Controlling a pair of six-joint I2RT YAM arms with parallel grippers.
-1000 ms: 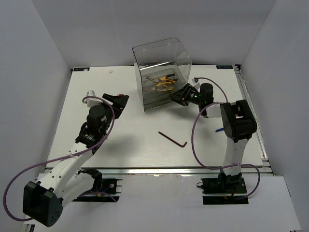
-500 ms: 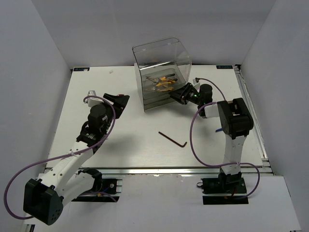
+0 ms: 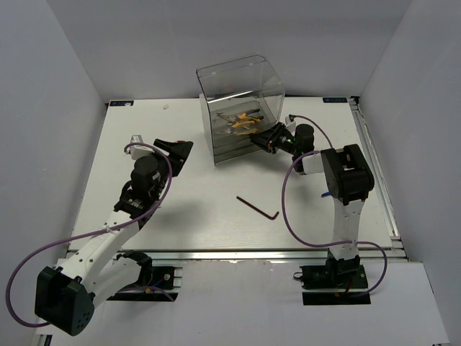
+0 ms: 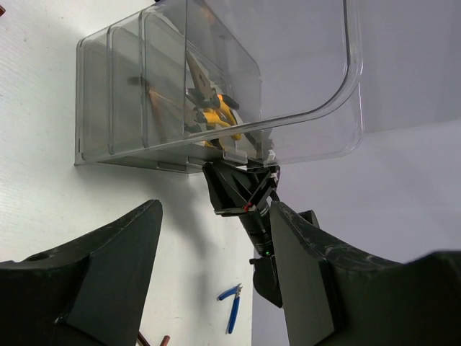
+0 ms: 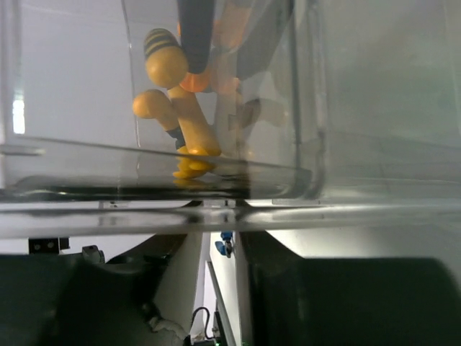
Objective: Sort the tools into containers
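Observation:
The clear, smoky drawer cabinet stands at the table's back centre. Yellow and orange pliers lie inside it and also show in the left wrist view and the right wrist view. My right gripper has its fingers nearly closed against the cabinet's lower right front. It holds nothing that I can see. My left gripper is open and empty, left of the cabinet and pointing at it. A thin dark hex key lies mid-table. Blue-handled cutters lie under the right arm.
White walls close in the table on three sides. A metal rail runs along the right edge. The right arm's cable loops over the table beside the hex key.
My right gripper has moved left against the cabinet's front, and the cabinet has shifted slightly left. The left arm has barely moved.

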